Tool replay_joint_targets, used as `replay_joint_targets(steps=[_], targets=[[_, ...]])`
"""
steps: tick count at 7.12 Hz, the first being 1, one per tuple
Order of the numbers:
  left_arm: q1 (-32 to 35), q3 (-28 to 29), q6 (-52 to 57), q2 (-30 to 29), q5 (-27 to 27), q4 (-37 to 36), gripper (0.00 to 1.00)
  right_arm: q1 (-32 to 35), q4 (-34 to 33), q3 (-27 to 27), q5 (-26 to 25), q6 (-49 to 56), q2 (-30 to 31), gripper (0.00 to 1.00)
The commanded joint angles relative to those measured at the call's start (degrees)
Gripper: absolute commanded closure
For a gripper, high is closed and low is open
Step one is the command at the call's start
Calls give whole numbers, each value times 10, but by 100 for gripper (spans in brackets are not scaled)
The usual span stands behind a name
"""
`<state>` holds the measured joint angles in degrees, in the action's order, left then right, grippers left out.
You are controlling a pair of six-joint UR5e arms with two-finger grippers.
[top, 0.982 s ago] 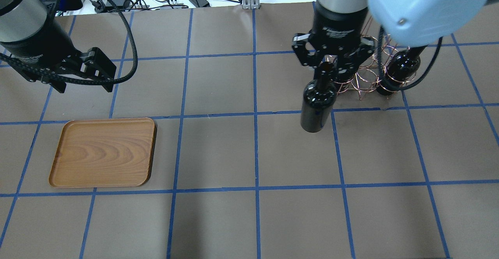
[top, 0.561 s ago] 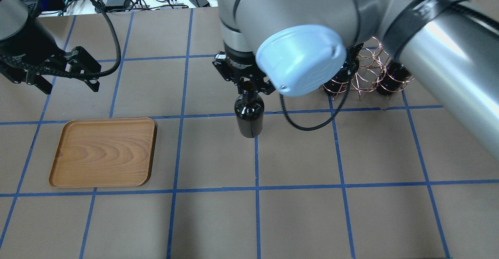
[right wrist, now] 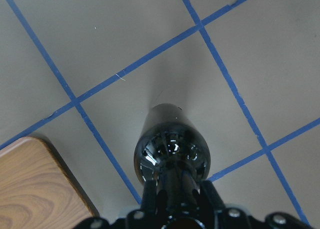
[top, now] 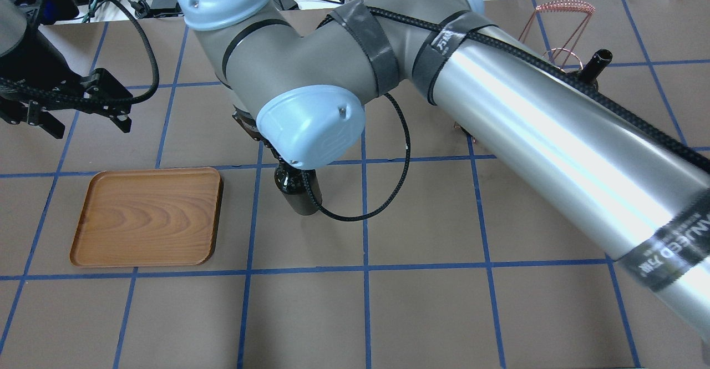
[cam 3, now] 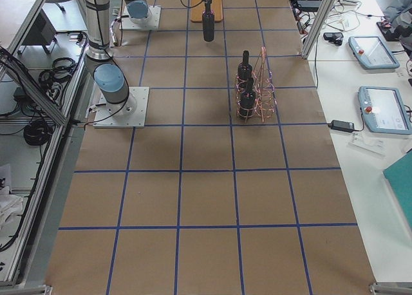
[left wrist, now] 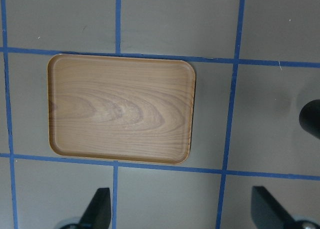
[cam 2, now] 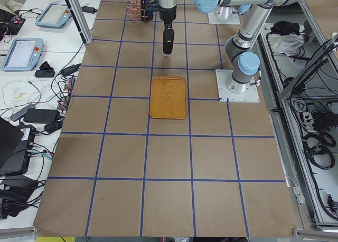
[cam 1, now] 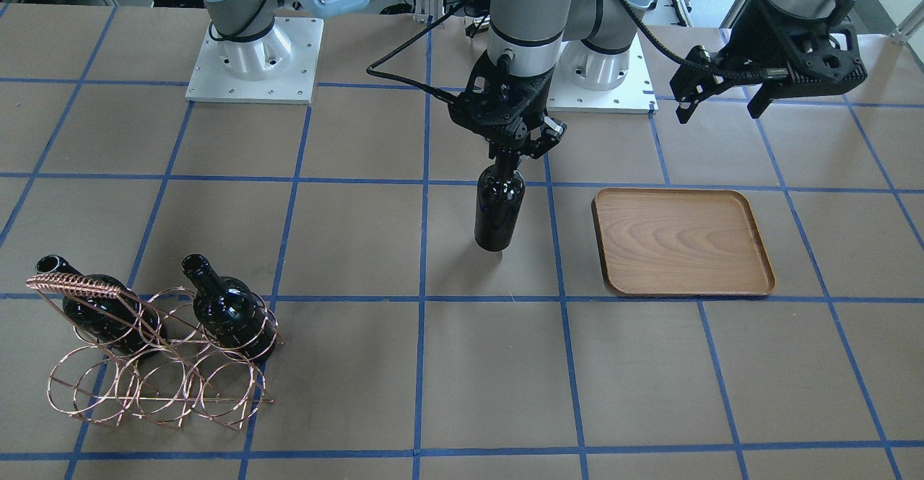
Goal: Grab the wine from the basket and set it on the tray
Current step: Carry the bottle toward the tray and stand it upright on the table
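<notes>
Exterior front-facing, right gripper clamped on neck of wine, upright near tray, left gripper apart.

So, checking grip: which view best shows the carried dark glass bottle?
Exterior front-facing: the dark glass bottle hangs whole from the right pincer. Overhead, the arm hides most; right wrist sees its shoulder; side views, tiny.

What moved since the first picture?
The right gripper, shut on the wine, carried it from beside the basket to just short of the tray. The open left gripper drifted slightly to its left. Tray, basket and its two bottles stayed put.
</notes>
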<state>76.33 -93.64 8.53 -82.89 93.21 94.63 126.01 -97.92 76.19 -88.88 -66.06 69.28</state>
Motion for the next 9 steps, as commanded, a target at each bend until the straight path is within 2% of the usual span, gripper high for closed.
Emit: replay_joint_targets(steps=[1, 2, 4, 6, 8, 9], targets=[[-3, -1, 1, -3, 3, 6, 0, 6, 2, -4, 1, -2, -13, 78], [-3, -1, 1, -6, 5, 5, 0, 6, 5, -3, 0, 7, -13, 63], [-3, -1, 1, -12, 1, 3, 0, 6, 1, -2, -9, 44, -16, 3], [6, 0, 0, -16, 0, -2, 0, -9, 4, -3, -9, 85, -7, 0], [50, 0, -12, -16, -8, -3, 0, -85, 21, -2, -3, 198, 42, 0], [81, 0, -41, -16, -8, -4, 0, -129, 61, 0, -8, 299, 59, 0]])
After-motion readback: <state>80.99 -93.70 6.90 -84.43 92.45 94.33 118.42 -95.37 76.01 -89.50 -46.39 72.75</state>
